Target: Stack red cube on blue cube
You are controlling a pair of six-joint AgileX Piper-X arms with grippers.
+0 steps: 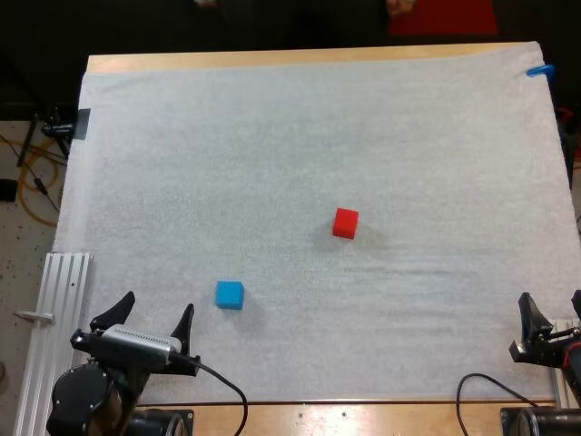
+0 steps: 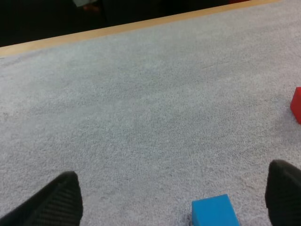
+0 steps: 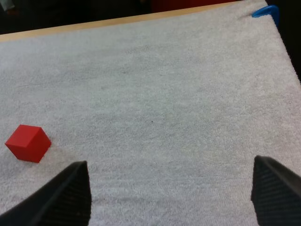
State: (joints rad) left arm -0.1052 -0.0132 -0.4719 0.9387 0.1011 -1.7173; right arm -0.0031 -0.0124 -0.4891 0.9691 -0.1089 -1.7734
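The red cube (image 1: pixel 345 222) rests on the white mat (image 1: pixel 272 145) a little right of centre. The blue cube (image 1: pixel 230 294) sits nearer the front, to the left of the red one and apart from it. At the front left my left gripper (image 1: pixel 154 313) is open, with the blue cube just ahead and to the right of it. In the left wrist view the blue cube (image 2: pixel 214 212) lies close to one finger of the left gripper (image 2: pixel 175 172), and the red cube (image 2: pixel 296 104) is farther off. My right gripper (image 1: pixel 552 313) is open at the front right, and the red cube (image 3: pixel 28 142) lies well off to its left, beyond the right gripper (image 3: pixel 170 162).
A ribbed aluminium rail (image 1: pixel 59 318) lies along the mat's left side near the front. The wooden table edge (image 1: pixel 272 60) runs along the far side of the mat.
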